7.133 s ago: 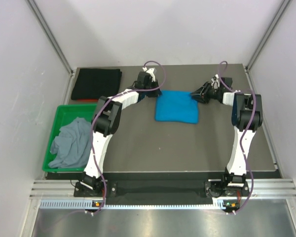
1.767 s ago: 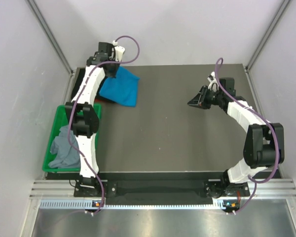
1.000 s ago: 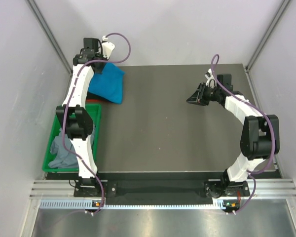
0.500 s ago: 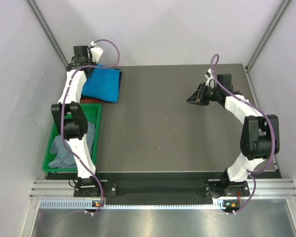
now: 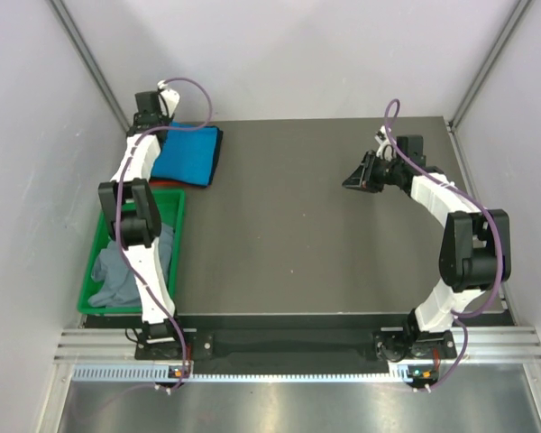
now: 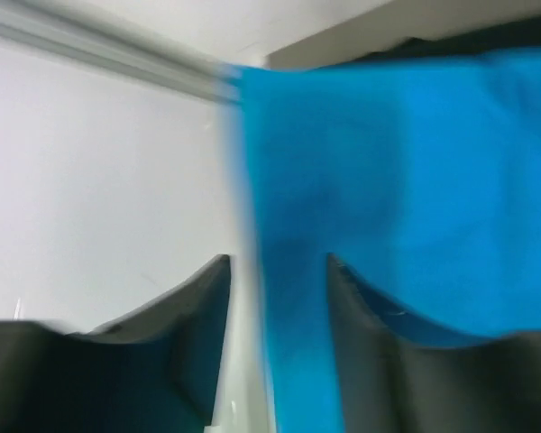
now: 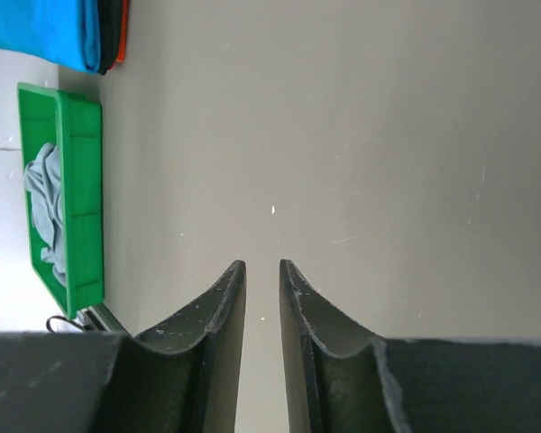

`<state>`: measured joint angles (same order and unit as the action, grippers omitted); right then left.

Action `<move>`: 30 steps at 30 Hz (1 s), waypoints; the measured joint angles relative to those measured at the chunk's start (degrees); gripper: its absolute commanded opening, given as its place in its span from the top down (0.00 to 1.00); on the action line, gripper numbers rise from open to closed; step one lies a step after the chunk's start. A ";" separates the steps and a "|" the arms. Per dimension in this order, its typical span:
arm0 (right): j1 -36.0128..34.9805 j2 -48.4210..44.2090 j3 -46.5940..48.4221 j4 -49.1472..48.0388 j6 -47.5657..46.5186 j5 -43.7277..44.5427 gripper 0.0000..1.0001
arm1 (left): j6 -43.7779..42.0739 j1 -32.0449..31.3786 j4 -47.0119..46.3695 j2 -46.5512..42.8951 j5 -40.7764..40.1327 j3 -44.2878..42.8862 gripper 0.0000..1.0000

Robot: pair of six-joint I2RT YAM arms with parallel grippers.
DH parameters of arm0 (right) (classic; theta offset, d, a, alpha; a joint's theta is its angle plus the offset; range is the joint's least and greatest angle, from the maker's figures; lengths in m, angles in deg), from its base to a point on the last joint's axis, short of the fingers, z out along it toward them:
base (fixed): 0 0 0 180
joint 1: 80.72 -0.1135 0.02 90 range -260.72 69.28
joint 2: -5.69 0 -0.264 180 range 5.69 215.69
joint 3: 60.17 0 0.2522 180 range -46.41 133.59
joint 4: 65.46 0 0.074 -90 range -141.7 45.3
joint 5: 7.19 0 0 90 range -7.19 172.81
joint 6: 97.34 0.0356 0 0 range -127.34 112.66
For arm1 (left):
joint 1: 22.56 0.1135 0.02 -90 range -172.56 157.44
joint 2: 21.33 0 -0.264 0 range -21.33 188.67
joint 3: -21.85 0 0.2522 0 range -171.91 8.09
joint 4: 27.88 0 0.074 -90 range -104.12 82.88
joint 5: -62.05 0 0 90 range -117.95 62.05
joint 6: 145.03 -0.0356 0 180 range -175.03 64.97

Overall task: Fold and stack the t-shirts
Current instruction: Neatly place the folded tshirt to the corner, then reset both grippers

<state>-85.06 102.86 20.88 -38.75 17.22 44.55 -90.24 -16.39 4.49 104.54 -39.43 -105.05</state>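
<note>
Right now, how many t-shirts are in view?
3. A blue t-shirt lies folded at the far-left corner; a black t-shirt lies under it, only its edge showing; a grey t-shirt sits crumpled in the green bin. More could be hidden beneath the stack.

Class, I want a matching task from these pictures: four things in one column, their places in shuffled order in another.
1 blue t-shirt
2 grey t-shirt
3 black t-shirt
4 right gripper

A in the green bin
B above bare table, holding nothing
C on top of another shirt
D beneath the blue one

Pairs: 1-C, 2-A, 3-D, 4-B
</note>
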 measured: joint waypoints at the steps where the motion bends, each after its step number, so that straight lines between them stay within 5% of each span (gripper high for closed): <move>1: 0.00 0.00 0.00 0.04 -0.04 0.15 0.78 | 0.48 -0.11 -1.79 0.68 -2.21 0.00 0.44; 6: 0.00 0.00 0.00 0.59 -0.35 1.09 0.77 | 1.90 -0.63 -5.25 1.90 -10.45 0.46 0.30; 13: -0.02 -1.90 0.09 2.84 -0.35 2.32 0.68 | 14.43 -4.92 -0.13 -2.58 -17.94 0.98 0.28; 17: -0.55 -6.62 1.01 6.71 -0.85 3.74 0.59 | 26.08 -9.88 7.96 -8.28 -9.27 1.53 0.29; 21: -1.75 -15.56 -1.33 5.99 -2.27 4.00 0.53 | 33.44 -18.14 8.11 -23.50 0.63 16.50 0.25; 23: -2.64 -21.64 -5.03 5.90 -2.56 4.20 0.37 | 35.15 -23.15 7.63 -31.63 3.41 24.11 0.20; 24: -2.97 -24.00 -6.54 6.08 -2.67 4.15 0.25 | 35.63 -25.49 7.23 -35.19 5.22 27.21 0.01; 26: -3.45 -27.65 -8.98 6.78 -3.23 4.52 0.01 | 37.44 -28.35 6.01 -42.86 10.97 33.66 0.01; 30: -3.54 -31.50 -12.37 8.37 -3.96 6.88 0.00 | 42.32 -27.52 4.44 -52.30 20.11 41.62 0.01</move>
<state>-88.60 71.36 8.51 -30.38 13.26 51.44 -47.92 -43.91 8.93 52.23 -19.33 -63.44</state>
